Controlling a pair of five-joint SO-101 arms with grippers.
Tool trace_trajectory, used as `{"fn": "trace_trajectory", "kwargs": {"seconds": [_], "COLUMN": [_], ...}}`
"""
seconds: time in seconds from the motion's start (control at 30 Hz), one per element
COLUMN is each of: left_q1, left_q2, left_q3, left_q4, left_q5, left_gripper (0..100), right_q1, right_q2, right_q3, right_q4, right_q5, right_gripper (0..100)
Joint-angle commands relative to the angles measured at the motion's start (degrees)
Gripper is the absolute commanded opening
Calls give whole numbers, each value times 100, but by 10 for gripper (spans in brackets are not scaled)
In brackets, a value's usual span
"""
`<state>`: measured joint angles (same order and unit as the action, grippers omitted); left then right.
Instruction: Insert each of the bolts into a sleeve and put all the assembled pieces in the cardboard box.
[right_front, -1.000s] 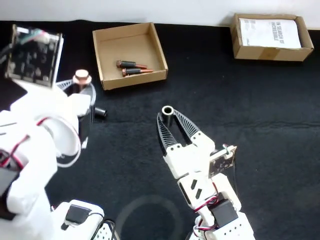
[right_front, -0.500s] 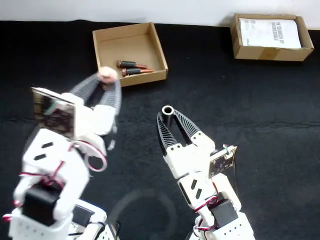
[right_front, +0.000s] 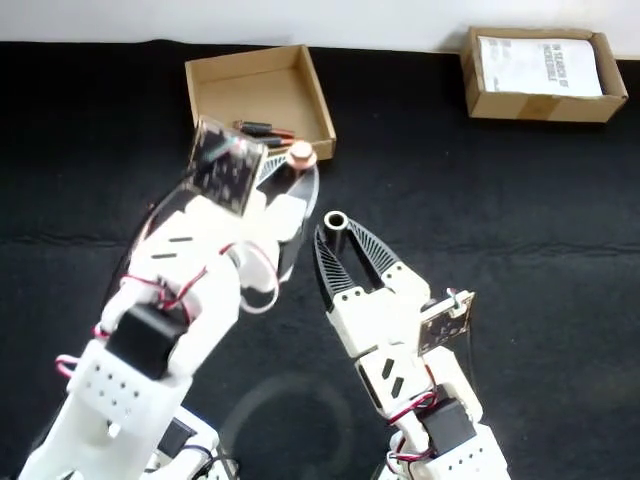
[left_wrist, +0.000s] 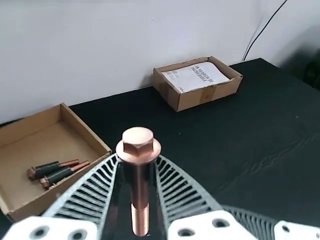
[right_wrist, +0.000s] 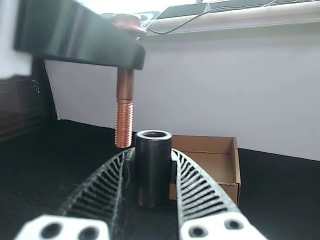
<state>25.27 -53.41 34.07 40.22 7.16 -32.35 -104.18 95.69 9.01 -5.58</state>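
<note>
Bolt in left pincer, sleeve in right pincer

High view downward, 2 wrist views close, sharing cardboard box

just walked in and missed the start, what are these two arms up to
The left gripper holds a copper bolt upright, head up. The right gripper holds a black sleeve upright, opening up. The bolt's tip hangs close beside the sleeve's mouth, not yet inside. Two assembled pieces already lie in the cardboard box.
</note>
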Motion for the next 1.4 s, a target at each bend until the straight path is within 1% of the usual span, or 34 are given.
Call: {"fn": "trace_trajectory", "kwargs": {"seconds": [0.0, 0.17, 0.33, 0.4, 0.7, 0.87, 1.17, 1.37], "left_q1": [57, 119, 699, 831, 848, 848, 848, 857], "left_q2": [286, 382, 374, 391, 400, 400, 400, 400], "left_q3": [-681, -1103, -1385, -1455, -1288, -892, -207, -163], "left_q4": [-114, -88, 422, 563, 563, 545, -53, -97], "left_q5": [193, 202, 211, 211, 193, 202, 211, 211], "left_gripper": [8, 8, 8, 8, 8, 8, 8, 8], "right_q1": [-48, -48, -48, -48, -48, -48, -40, -31], "right_q2": [-4, -4, -4, -4, -4, -4, -4, -4], "right_q3": [787, 787, 787, 787, 787, 787, 787, 787], "right_q4": [-84, -84, -84, -84, -84, -84, -84, -84], "right_q5": [-18, -9, -9, -9, -9, -9, -9, -9], "right_gripper": [7, 7, 7, 7, 7, 7, 7, 7]}}
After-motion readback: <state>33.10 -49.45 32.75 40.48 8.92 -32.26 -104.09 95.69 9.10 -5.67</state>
